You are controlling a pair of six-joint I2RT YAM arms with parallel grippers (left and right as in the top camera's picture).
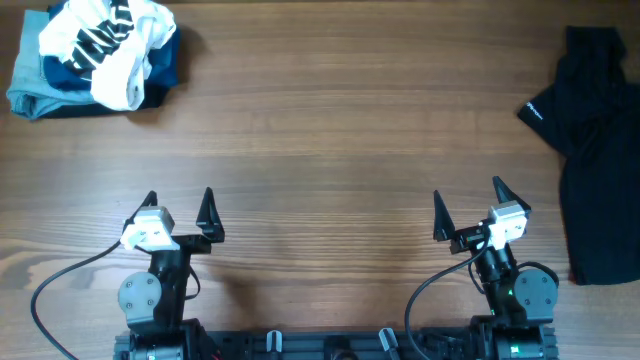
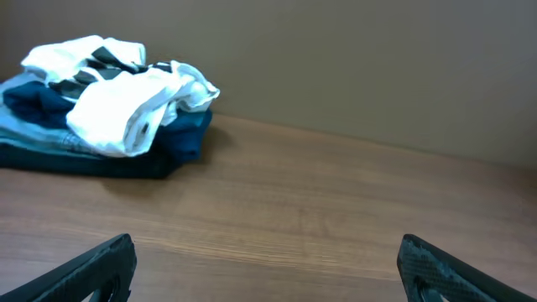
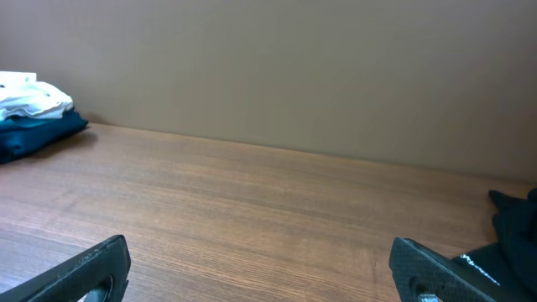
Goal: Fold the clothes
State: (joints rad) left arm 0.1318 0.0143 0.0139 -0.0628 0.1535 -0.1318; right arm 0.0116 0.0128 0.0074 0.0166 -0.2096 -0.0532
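A crumpled white shirt with black striped print [image 1: 110, 40] lies on top of a pile of blue garments [image 1: 35, 85] at the far left corner; it also shows in the left wrist view [image 2: 126, 92]. A black garment with a small white logo [image 1: 595, 150] lies spread at the right edge, its tip in the right wrist view [image 3: 513, 226]. My left gripper [image 1: 178, 208] is open and empty near the front, far from the pile. My right gripper [image 1: 468, 204] is open and empty, left of the black garment.
The wooden table [image 1: 330, 140] stretches between the two piles. The arm bases and cables [image 1: 60, 290] sit at the front edge. A plain wall [image 3: 294, 67] stands behind the table's far edge.
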